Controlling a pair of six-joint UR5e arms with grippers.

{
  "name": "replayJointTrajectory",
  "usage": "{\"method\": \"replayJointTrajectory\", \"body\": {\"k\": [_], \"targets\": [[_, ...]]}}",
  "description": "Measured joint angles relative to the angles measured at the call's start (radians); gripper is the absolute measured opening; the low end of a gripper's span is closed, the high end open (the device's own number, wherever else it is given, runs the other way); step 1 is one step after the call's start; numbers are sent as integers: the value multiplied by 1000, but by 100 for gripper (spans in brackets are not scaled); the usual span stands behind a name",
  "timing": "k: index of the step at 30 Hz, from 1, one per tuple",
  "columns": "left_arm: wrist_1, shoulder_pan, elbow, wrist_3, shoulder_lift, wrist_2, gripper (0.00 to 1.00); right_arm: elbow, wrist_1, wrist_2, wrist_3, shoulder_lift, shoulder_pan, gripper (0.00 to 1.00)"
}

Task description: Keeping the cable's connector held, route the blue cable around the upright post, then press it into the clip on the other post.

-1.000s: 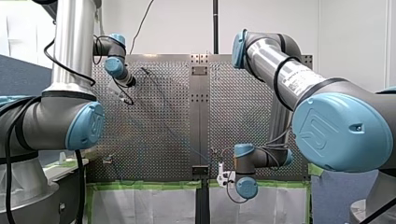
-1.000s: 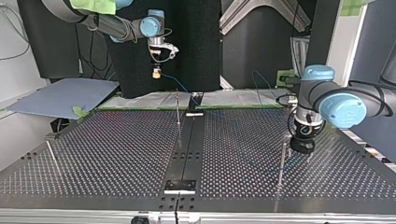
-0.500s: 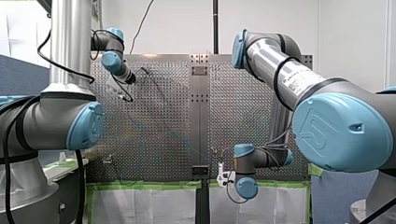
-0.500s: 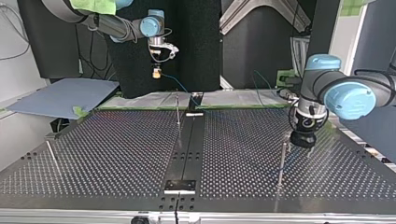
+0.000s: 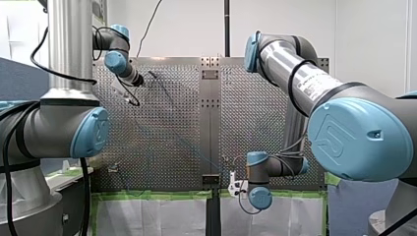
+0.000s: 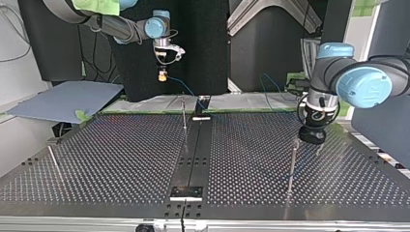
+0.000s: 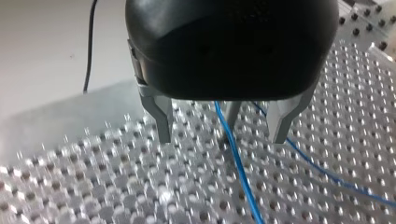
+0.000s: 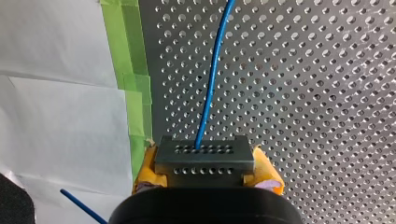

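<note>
Routing step at the upright post (image 6: 291, 162), connector (image 8: 204, 157) held.

Our right gripper (image 6: 162, 75) clamps the connector between its yellow pads (image 8: 266, 170), well apart from the post, over the table's (image 6: 96, 159) arm-side edge. The blue cable (image 7: 238, 163) runs from there toward the post. Our left gripper (image 7: 222, 126) hangs just beside the post's top with its metal fingers (image 7: 162, 123) spread wide; the cable passes loose between them, and nothing is gripped. We judge the wrap not yet done. Next we would close on the cable and carry it round the post. Room lies from the post toward the table's middle, while the side edge is nearer. We cannot make out the clip.
</note>
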Motion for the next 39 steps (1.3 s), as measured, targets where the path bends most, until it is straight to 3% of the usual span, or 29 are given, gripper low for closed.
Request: {"method": "replayJointTrajectory", "body": {"k": [12,25,34,39], "targets": [[-16,-35,-24,6,102,10,100,0,-3,-5,11,0,-1,0],[-68,-48,-24,113,208,-53,100,-1,-1,-8,10,0,-2,0],[-134,-45,0,201,203,-13,100,-1,-3,-8,8,0,-2,0],[-180,-47,43,247,188,-21,100,-1,-5,-11,6,0,-2,0]]}}
